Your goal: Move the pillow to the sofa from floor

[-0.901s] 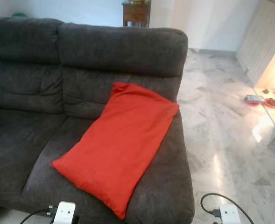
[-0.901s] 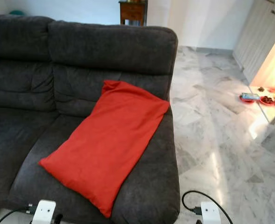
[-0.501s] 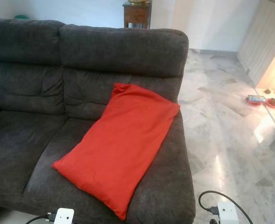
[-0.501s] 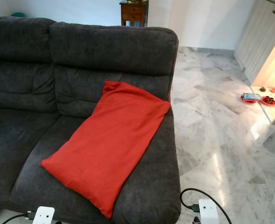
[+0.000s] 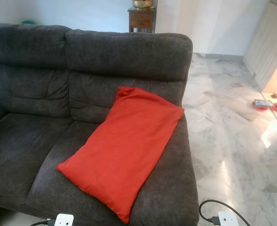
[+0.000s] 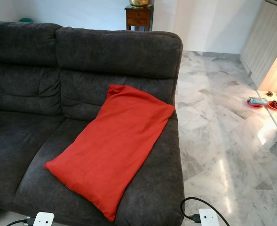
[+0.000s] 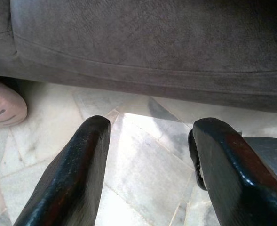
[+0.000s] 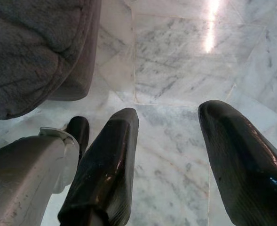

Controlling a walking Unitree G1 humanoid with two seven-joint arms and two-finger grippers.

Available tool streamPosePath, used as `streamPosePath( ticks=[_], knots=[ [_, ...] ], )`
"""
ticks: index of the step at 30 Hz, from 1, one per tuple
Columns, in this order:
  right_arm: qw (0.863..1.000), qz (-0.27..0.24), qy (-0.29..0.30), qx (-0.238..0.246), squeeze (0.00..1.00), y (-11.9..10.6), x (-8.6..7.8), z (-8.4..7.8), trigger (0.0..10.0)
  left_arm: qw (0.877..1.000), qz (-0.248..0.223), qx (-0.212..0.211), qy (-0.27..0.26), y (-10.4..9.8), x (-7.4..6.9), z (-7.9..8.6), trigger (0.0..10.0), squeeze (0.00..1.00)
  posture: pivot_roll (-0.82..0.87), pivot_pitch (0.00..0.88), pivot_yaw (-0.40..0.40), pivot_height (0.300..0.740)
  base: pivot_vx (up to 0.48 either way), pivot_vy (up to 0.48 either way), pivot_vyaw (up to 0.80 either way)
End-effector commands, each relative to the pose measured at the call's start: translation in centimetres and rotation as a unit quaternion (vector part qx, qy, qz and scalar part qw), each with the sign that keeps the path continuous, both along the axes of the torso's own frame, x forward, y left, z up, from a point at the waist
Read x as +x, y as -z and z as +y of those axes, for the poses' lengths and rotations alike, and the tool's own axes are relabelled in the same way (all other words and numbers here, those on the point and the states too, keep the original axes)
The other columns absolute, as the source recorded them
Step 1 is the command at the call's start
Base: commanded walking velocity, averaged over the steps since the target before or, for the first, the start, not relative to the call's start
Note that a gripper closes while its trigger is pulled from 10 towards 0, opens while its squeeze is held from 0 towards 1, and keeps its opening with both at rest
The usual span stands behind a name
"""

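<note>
A red pillow (image 5: 124, 148) lies slantwise on the right seat of the dark grey sofa (image 5: 30, 136), its upper corner leaning against the backrest. Both arms hang low in front of the sofa. My left gripper (image 7: 147, 174) is open over the marble floor, just before the sofa's front edge (image 7: 152, 52), with nothing between its fingers (image 7: 72, 179). My right gripper (image 8: 176, 160) is open too, above bare marble beside the sofa's corner (image 8: 35, 52). The tops of both wrists (image 5: 63, 220) (image 5: 226, 219) peek in at the bottom of the eye views.
Marble floor (image 5: 232, 136) stretches to the right of the sofa. A wooden side table (image 5: 142, 18) stands behind the backrest. Small red dishes (image 5: 270, 104) lie on the floor at far right near a sunlit doorway. A pink slipper-like thing (image 7: 2, 106) lies by the sofa's base.
The view has tilted up a little, so the sofa and pillow sit lower in frame. Both wrists have sunk toward the bottom edge. The pillow rests as before.
</note>
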State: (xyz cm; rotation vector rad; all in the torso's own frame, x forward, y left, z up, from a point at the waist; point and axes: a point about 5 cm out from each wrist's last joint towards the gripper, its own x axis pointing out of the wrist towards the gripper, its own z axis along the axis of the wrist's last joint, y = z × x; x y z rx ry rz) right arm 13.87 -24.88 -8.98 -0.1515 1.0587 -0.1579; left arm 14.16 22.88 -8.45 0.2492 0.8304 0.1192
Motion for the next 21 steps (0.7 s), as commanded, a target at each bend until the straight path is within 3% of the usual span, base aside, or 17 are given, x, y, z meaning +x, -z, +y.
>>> streamPosePath(
  ticks=[1, 21],
  knots=[
    [1.0, 0.001, 0.004, 0.008, 0.0, 0.08, -0.05, 0.2, 10.0, 1.0, -0.003, 0.0, 0.004, -0.05, 0.17, -0.03, 10.0, 0.0, 0.03, 0.0, -0.018, 0.74, 0.0, 0.289, 0.0],
    [1.0, -0.006, 0.013, 0.005, 0.0, -0.05, 0.4, 0.3, 10.0, 1.0, -0.001, -0.003, -0.007, 0.04, 0.01, 0.07, 10.0, 0.0, 0.02, 0.04, -0.022, 0.74, 0.0, 0.249, 0.0]
  ],
)
